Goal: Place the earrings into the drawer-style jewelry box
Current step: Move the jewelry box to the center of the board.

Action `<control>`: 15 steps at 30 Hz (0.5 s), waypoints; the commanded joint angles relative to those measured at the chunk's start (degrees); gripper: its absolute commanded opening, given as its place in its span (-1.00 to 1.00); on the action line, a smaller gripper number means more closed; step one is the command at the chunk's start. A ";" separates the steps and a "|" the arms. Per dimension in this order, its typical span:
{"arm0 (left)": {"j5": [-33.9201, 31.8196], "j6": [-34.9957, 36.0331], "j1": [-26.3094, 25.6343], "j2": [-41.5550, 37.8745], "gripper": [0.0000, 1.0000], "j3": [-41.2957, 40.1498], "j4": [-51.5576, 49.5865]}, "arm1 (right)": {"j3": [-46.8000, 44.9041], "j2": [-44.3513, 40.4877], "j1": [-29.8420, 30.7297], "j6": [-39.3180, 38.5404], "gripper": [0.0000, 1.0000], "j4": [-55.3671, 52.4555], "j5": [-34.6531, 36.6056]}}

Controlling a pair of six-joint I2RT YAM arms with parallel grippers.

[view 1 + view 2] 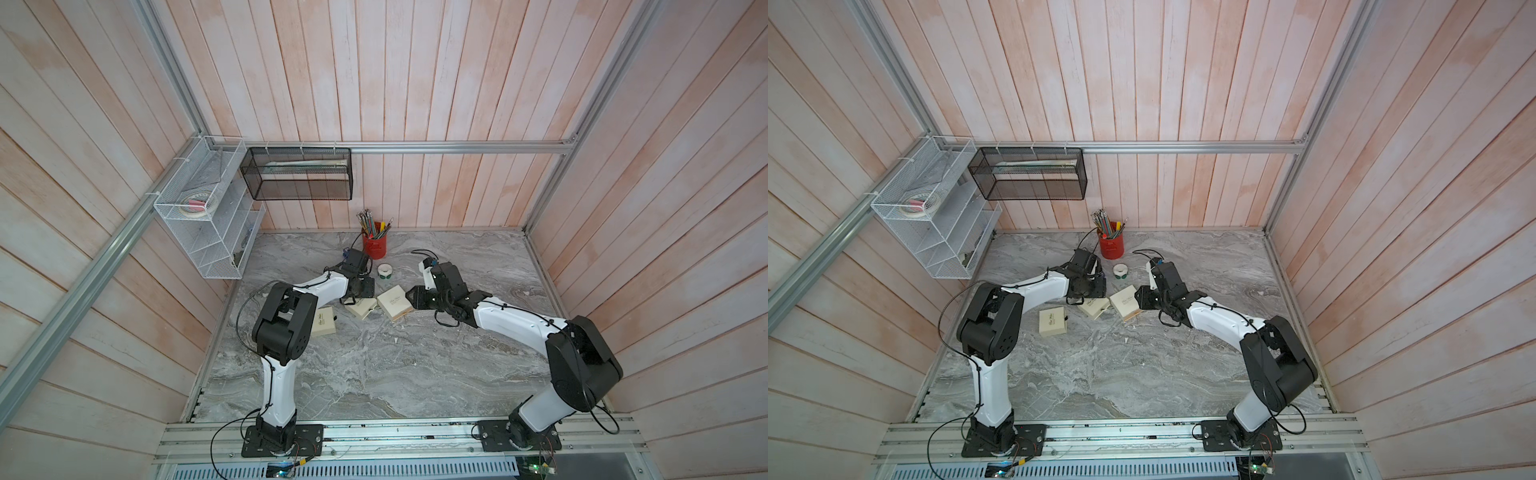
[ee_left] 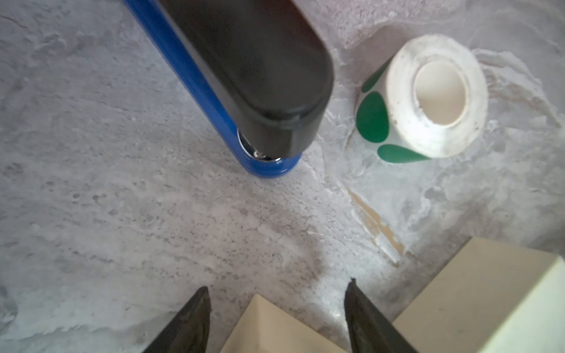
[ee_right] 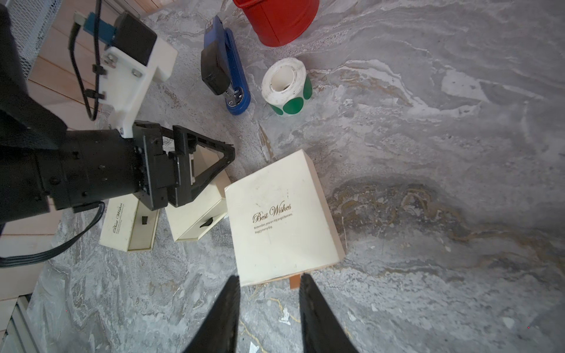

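Note:
No earrings show in any view. Three cream drawer-style boxes lie mid-table. The large one, printed "Best Wishes", has a brown pull tab at its near edge. My right gripper is open at that edge, and the tab sits just inside one fingertip. The middle small box has a black pull tab. My left gripper is open and straddles one corner of it without touching. The third box lies to the left with its drawer closed.
A blue and black stapler and a roll of green dot stickers lie just beyond the boxes. A red cup of pencils stands at the back wall. A white wire rack and a black mesh rack hang on the walls.

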 commanded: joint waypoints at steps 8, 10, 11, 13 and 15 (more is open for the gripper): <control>1.73 -2.45 -1.69 -8.80 0.36 -10.80 -0.92 | 0.35 -0.54 -0.24 -0.13 -0.31 0.34 0.15; 2.64 -3.43 -2.25 -10.54 0.36 -13.03 -0.84 | 0.32 -0.48 -0.22 -0.38 -0.32 0.25 0.04; 3.03 -4.07 -2.61 -11.53 0.36 -14.23 -0.84 | 0.31 -0.54 -0.20 -0.48 -0.32 0.23 0.04; 3.41 -5.33 -3.38 -13.41 0.36 -16.36 -1.16 | -0.03 -0.72 -0.20 -0.75 -0.32 0.18 0.07; 3.72 -6.65 -3.89 -15.43 0.36 -18.50 -1.76 | -0.37 -0.91 -0.22 -0.93 -0.31 0.16 0.18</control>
